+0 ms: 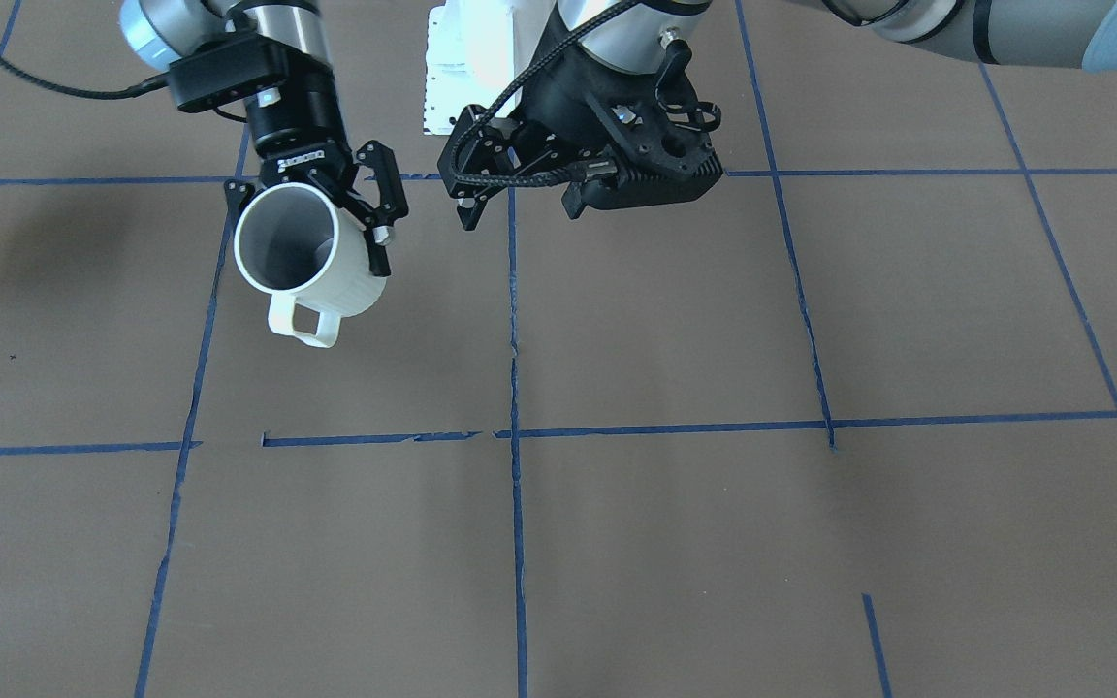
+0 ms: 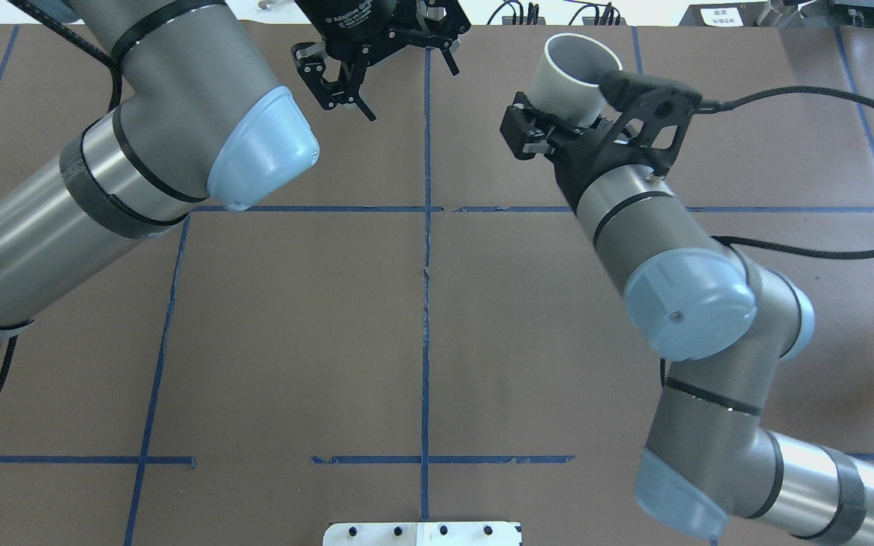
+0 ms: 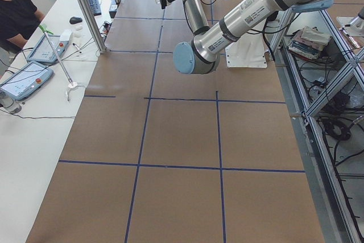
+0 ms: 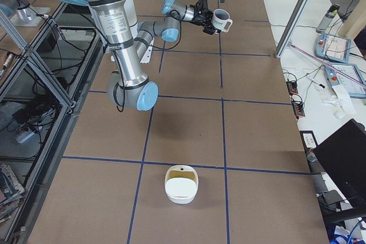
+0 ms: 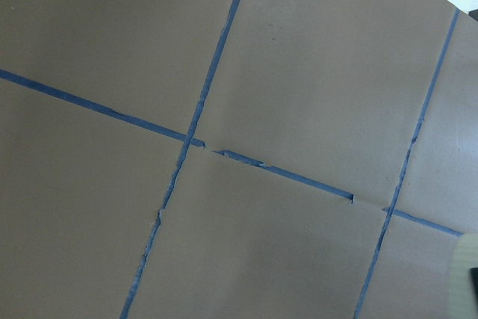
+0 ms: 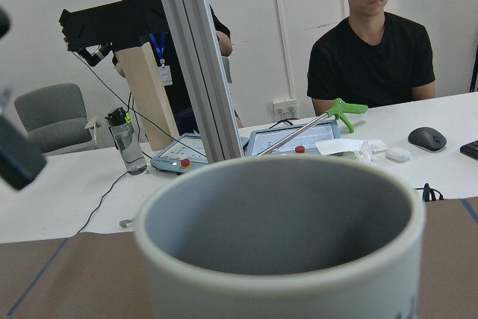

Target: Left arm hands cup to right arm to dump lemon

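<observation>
**Cup held aloft in the right pincer**

In the overhead view the left arm (image 2: 103, 174) is seen coming in over the left edge of the brown surface (image 2: 293, 341). Its pincer (image 2: 399, 83) is held in the air toward the far edge, over the centre line of blue tape (image 2: 425, 303), with its fingers spread apart.

Just to the right, near that pincer but not touching it, the cup (image 2: 562, 91) is held well clear of the surface. It is clamped in the right pincer (image 1: 306, 228), with one finger set against each side of its wall. The cup is tipped, its grey-lined mouth turned toward the far edge and its handle (image 1: 302, 325) hanging below. The bottom of its inside is not clearly shown.

The right arm (image 2: 687, 303) is seen reaching in from the near right corner.
</observation>
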